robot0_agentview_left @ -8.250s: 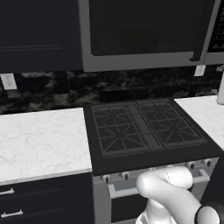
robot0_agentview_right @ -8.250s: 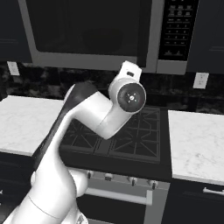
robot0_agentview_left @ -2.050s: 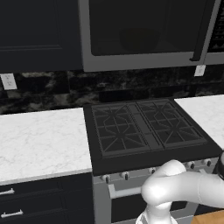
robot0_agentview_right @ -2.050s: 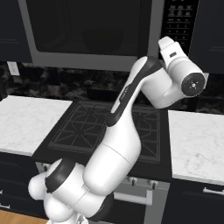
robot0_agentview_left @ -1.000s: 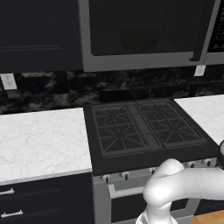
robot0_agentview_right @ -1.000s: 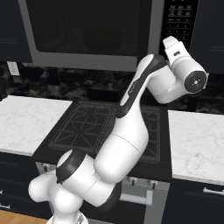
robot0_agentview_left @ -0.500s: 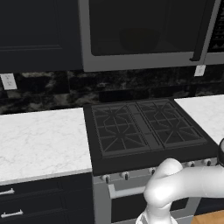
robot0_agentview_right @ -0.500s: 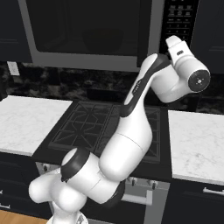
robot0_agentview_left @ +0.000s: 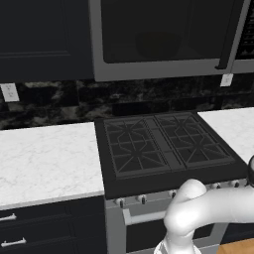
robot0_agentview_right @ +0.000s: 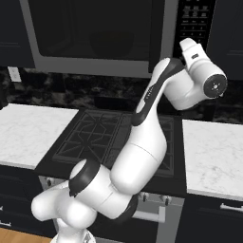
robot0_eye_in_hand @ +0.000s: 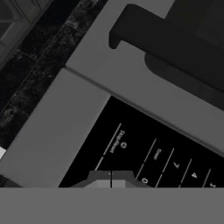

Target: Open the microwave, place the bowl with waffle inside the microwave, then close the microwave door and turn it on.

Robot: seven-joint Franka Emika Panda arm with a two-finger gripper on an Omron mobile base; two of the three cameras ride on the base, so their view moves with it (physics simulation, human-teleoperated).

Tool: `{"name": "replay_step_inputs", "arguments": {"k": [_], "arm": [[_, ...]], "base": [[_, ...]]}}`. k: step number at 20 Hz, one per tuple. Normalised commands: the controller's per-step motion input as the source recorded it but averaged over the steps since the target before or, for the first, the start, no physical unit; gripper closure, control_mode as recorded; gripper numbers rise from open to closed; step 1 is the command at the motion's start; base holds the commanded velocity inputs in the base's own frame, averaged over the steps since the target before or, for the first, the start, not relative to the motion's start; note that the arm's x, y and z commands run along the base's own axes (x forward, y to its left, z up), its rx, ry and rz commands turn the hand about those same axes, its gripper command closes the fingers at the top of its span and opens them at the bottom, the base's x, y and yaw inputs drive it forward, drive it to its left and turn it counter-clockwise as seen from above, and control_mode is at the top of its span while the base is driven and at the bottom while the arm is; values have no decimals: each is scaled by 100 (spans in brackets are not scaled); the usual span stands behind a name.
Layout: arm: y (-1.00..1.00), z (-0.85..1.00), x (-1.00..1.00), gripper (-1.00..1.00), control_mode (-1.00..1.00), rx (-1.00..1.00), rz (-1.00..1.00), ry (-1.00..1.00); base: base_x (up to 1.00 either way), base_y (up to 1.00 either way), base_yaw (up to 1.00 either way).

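The microwave (robot0_agentview_left: 163,70) hangs over the stove, and the microwave door (robot0_agentview_left: 158,30) is closed, its dark bar handle (robot0_agentview_left: 229,34) at the right edge. Through the glass a faint bowl-like outline (robot0_agentview_left: 159,45) shows; the waffle is hidden. In the right base view my arm reaches up to the control panel (robot0_agentview_right: 194,19). In the hand view my gripper (robot0_eye_in_hand: 111,178) is shut with nothing in it. It sits very near the black keypad (robot0_eye_in_hand: 144,144), just below the stop/reset key (robot0_eye_in_hand: 117,142). The handle (robot0_eye_in_hand: 175,41) crosses the top.
A black gas stove (robot0_agentview_left: 163,144) lies under the microwave. White marble counters flank it on the left (robot0_agentview_left: 44,158) and on the right (robot0_agentview_right: 213,156). Dark cabinets (robot0_agentview_left: 39,39) hang beside the microwave, above a black tiled backsplash with a wall outlet (robot0_agentview_left: 9,92).
My arm has swung from in front of the door to the right, and over the last second the hand has edged up and closer to the control panel. The door stays closed.
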Motion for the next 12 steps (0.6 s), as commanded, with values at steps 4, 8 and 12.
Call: {"name": "replay_step_inputs", "arguments": {"k": [4,8,12], "arm": [[0,0,24,100,-100,0,-2,0],[0,0,23,100,-100,0,-1,0],[-8,0,18,100,-100,0,0,0]], "base": [[0,0,0],[0,0,0],[0,0,0]]}}
